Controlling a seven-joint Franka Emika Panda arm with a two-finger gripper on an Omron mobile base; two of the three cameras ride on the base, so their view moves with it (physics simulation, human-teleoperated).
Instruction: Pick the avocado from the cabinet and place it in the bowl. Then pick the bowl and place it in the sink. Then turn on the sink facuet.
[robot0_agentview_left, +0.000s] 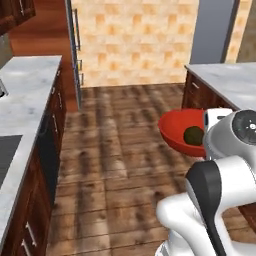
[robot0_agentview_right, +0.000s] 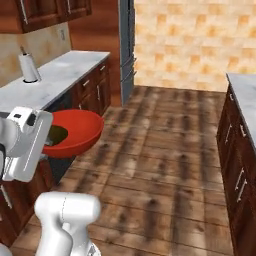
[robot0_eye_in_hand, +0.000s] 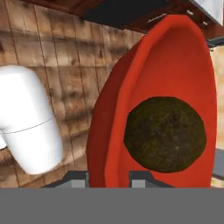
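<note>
Paper towel roll upright on marble counter, wood floor btwn cabinets.

The avocado lies in the bowl, which hangs above the floor in the aisle, its rim between the fingers of the claw. A bench runs along the left, another bench on the right. A paper-towel roll stands on the left bench.
</note>
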